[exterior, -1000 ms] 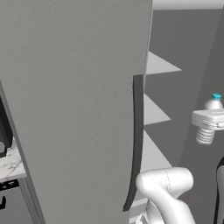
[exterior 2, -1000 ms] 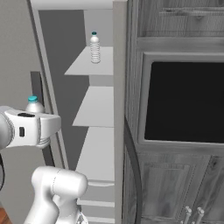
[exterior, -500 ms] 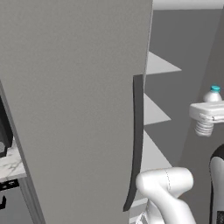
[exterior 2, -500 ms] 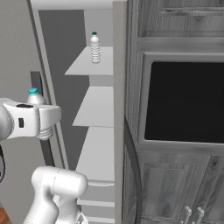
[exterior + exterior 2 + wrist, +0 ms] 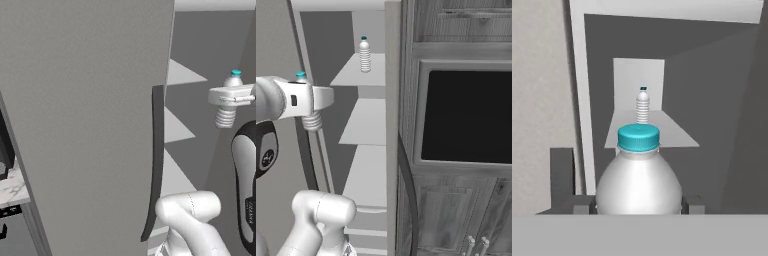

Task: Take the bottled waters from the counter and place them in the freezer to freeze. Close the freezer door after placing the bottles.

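A sliver of marble counter (image 5: pixel 12 187) shows at far left, beside the open freezer door (image 5: pixel 85 120) with its dark handle (image 5: pixel 156 160). Right of it, the freezer (image 5: pixel 363 75) shelves hold one bottle (image 5: pixel 364 54) on the top shelf. The pincer (image 5: pixel 231 96) is clamped on the second bottle (image 5: pixel 227 102), upright, outside the shelves. Risk, as I judge it: clipping the door edge or knocking over the standing bottle.

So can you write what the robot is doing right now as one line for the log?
stage: carrying second bottle to freezer | gripper: shut on it, upright | first bottle: standing on top shelf | freezer door: open
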